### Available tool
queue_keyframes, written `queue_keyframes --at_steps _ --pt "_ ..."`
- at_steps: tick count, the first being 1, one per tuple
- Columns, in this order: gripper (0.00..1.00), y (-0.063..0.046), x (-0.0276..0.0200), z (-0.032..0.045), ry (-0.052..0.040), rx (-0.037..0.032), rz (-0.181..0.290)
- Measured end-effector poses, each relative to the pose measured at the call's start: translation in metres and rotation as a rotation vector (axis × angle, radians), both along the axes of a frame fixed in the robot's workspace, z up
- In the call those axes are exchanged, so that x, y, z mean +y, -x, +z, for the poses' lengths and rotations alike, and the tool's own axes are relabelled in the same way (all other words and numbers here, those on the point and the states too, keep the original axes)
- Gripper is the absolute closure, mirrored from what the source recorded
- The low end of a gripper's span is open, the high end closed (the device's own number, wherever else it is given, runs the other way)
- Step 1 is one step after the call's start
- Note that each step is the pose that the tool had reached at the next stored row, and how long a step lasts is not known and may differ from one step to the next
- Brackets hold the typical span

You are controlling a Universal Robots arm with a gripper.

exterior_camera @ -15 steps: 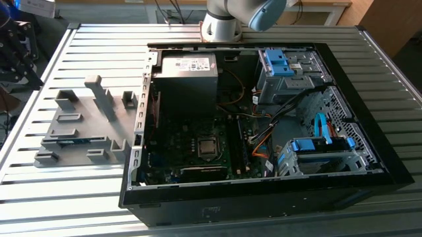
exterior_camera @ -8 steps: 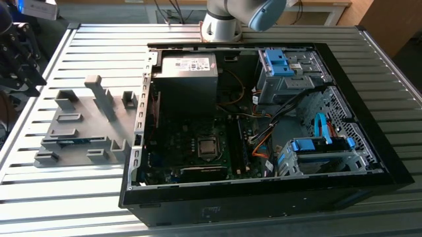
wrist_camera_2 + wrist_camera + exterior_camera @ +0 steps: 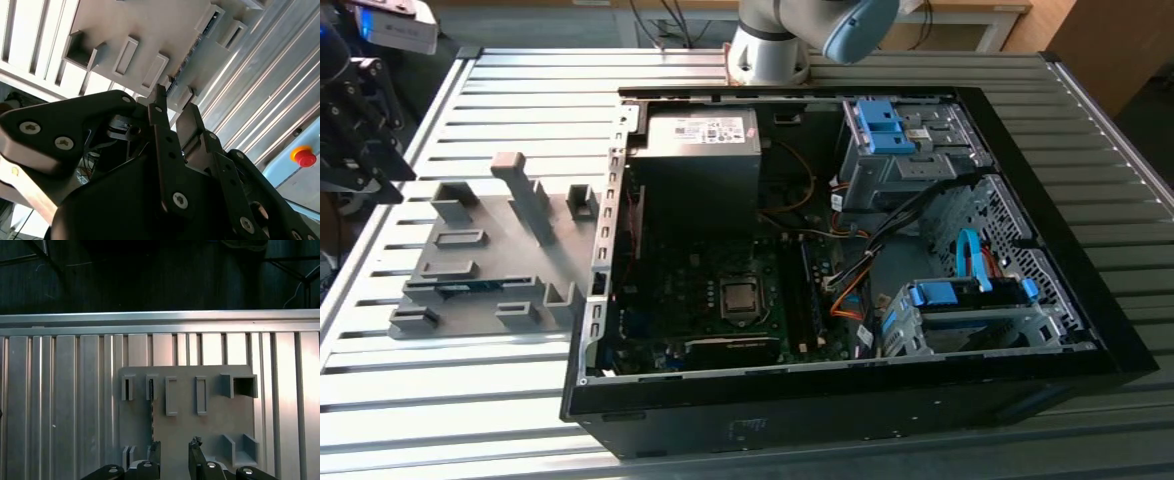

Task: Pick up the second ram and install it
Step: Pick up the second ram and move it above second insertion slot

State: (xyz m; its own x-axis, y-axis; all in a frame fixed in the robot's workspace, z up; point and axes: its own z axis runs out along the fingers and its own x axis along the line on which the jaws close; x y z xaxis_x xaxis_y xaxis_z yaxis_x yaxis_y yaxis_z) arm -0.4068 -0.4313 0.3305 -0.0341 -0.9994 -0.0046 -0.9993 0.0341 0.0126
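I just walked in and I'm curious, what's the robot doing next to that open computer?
The robot arm's gripper hovers well above the grey holder on the slatted table. Its fingers are open and hold nothing. The second ram stands on edge in a slot of the holder, not yet picked up. Beside the holder, the computer case lies open, with the motherboard showing inside.

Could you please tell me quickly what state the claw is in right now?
Claw: open, holding nothing, above the grey slotted holder.
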Motion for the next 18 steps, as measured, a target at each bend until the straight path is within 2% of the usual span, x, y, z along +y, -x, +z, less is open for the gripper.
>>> queue_keyframes --at_steps 8,18 --pt "0.64 0.001 0.0000 -0.0100 0.0000 0.0000 0.001" --pt "0.64 0.001 -0.0002 -0.0186 0.0001 0.0001 0.001"
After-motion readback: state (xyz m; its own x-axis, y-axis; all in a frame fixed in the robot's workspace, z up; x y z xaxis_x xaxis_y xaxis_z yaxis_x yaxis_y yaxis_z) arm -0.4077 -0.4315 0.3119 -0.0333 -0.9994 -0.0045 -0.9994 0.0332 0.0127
